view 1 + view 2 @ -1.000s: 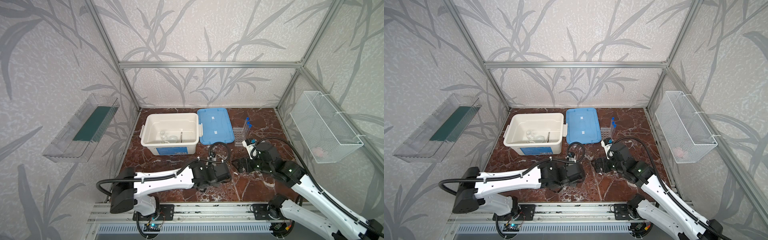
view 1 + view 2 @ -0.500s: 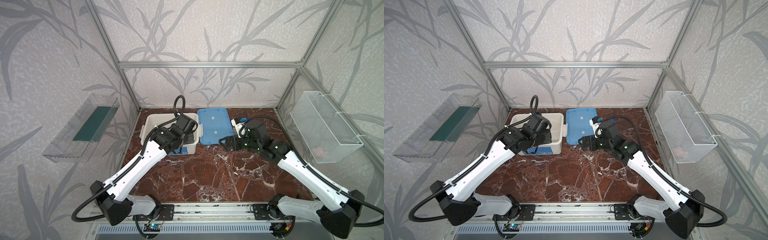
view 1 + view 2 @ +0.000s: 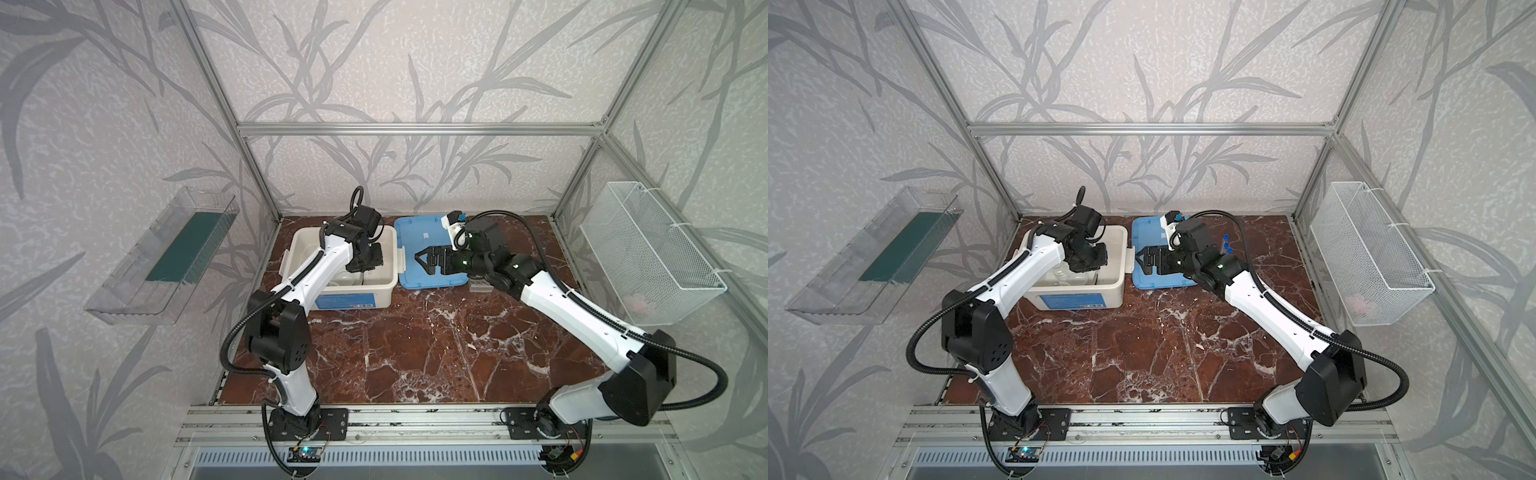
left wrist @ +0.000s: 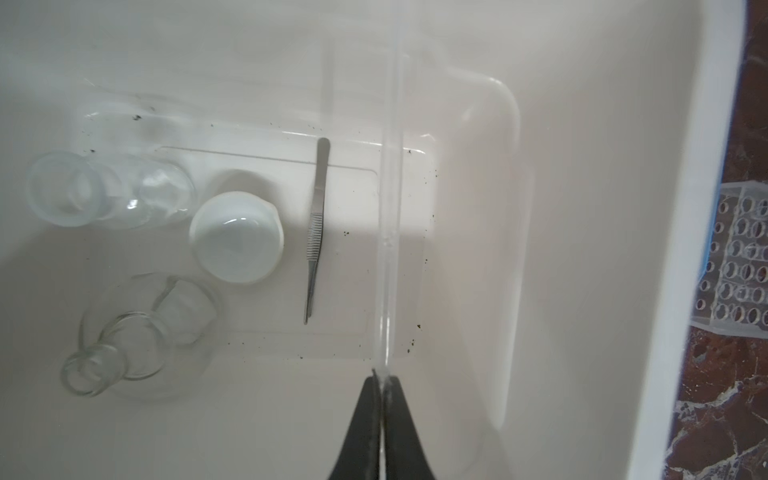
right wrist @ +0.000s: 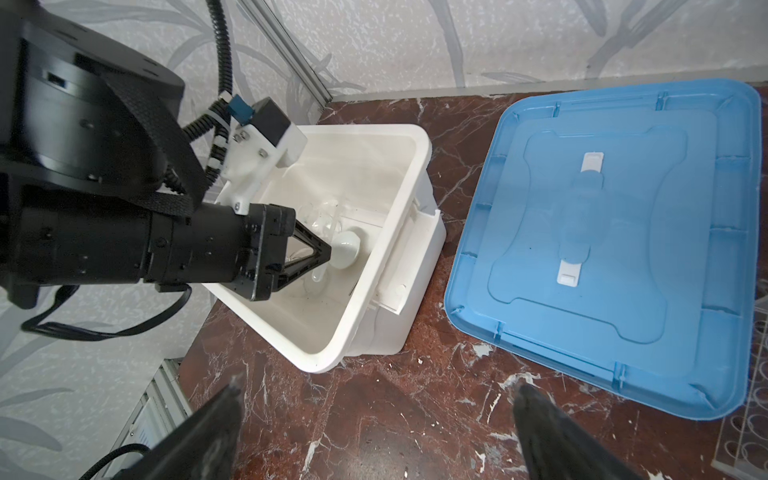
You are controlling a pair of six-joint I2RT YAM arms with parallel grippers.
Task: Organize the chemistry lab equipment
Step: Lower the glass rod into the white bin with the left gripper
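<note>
The left gripper [image 4: 382,376] is pinched on what looks like a thin clear rod [image 4: 390,208], reaching down into the white tub [image 4: 582,208]. On the tub floor lie two glass vessels [image 4: 112,191], a small white dish [image 4: 237,237] and tweezers [image 4: 316,232]. The right gripper [image 5: 380,386] hangs spread wide by the blue lid [image 3: 419,232]. Past the lid, the grid rack [image 4: 744,266] sits on the red marble tabletop [image 3: 415,353], blue-capped test tubes [image 3: 1226,245] at it; a wire basket [image 3: 648,257] hangs on the right wall

Both top views look steeply down from the front over the whole tabletop [image 3: 415,353]. The left wrist camera peers closely into the white tub [image 4: 582,208]; the right wrist camera shares it obliquely.
</note>
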